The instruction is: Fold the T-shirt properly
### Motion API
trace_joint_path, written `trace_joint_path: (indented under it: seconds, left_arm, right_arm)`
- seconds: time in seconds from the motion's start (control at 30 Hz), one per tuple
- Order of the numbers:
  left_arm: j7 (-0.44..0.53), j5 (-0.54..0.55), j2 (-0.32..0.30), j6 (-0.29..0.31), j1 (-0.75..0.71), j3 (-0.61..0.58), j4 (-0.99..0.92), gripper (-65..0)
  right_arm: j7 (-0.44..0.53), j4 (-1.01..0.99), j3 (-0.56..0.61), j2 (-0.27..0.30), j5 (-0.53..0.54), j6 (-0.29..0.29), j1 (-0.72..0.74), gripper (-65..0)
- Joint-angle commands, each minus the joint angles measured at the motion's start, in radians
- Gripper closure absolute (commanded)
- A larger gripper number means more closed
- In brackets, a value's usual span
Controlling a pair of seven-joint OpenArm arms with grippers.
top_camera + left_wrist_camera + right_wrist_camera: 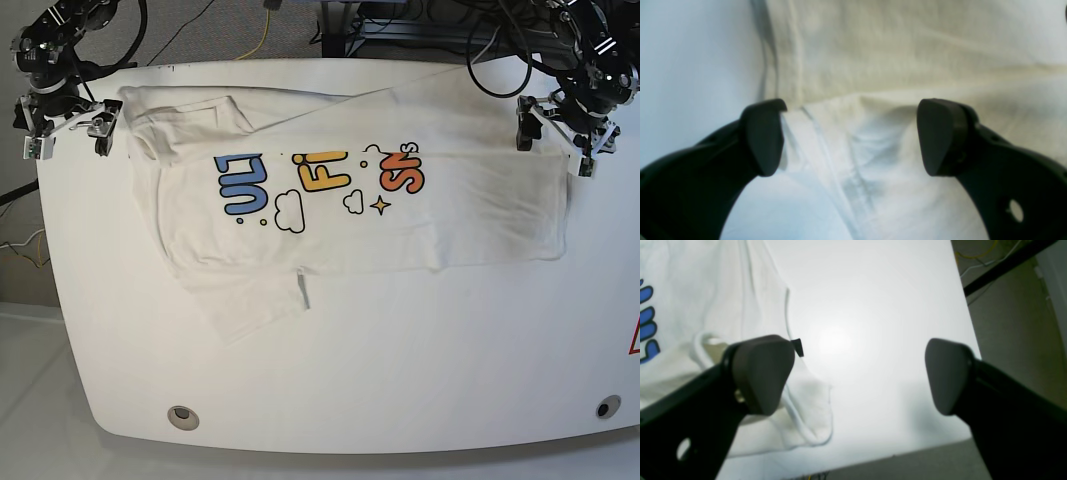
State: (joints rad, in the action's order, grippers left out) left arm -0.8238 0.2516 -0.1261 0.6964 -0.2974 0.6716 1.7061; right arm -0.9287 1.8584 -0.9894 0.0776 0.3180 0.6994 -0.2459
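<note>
The T-shirt lies crosswise on the white table, its top part folded down so that only "UL", "FI" and "SM" of the print show. One sleeve sticks out at the lower left. My left gripper is open over the shirt's right end. In the left wrist view the gripper is open just above a seamed edge of the cloth, holding nothing. My right gripper is open at the shirt's left end. In the right wrist view the gripper straddles a sleeve edge and bare table.
The table's far edge and the floor lie just past my right gripper. Cables run behind the table. Two round fittings sit near the front edge. The front half of the table bears only the sleeve.
</note>
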Motion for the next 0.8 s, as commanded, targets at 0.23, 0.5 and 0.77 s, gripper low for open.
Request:
trace_joint_path:
  seconds: [0.23, 0.5, 0.77]
  left_arm:
    - [-0.038, 0.008, -0.001, 0.002, 0.05, 0.004, 0.071, -58.5]
    - [-0.048, 0.007, -0.001, 0.001, 0.096, 0.006, 0.082, -58.5]
    - [-0.048, 0.007, -0.025, -0.001, 0.128, 0.006, 0.088, -58.5]
  right_arm:
    - [-0.048, 0.094, 0.014, 0.02, 0.013, -0.001, 0.033, -64.2]
    - [-0.051, 0.097, 0.122, 0.023, 0.013, -0.001, 0.053, -64.2]
    - [-0.056, 0.097, 0.195, 0.023, 0.005, -0.001, 0.086, -64.2]
